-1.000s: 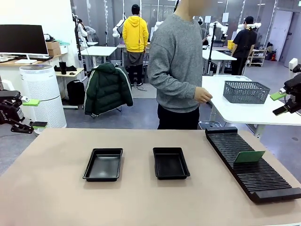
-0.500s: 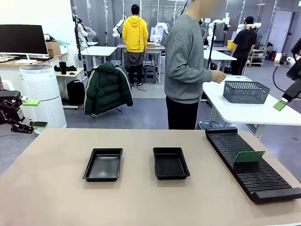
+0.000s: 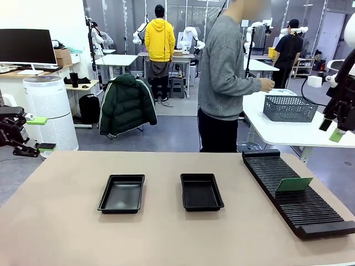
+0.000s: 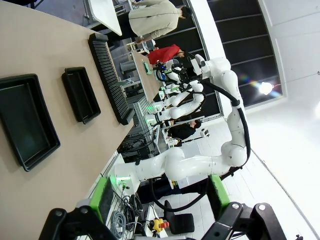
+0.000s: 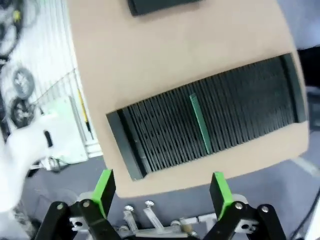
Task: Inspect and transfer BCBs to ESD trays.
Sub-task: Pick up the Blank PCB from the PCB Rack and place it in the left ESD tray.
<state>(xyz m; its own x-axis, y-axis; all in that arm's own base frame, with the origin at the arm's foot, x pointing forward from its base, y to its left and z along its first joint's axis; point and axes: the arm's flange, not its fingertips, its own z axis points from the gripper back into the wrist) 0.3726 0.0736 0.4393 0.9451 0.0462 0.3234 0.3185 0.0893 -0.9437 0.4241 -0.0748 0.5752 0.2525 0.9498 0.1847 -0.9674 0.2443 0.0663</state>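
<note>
One thin flat green board (image 3: pixel 294 184) stood on edge in the long black ribbed rack (image 3: pixel 269 169), table right. Two shallow black plastic trays (image 3: pixel 122 193) (image 3: pixel 201 192) sat side by side mid-table. Left gripper (image 3: pixel 41 133) and right gripper (image 3: pixel 331 129) were wide open, holding nothing.

Bright even indoor light, soft shadows, right wrist view motion-blurred — left wrist view sharp, edges wide-angle bowed
</note>
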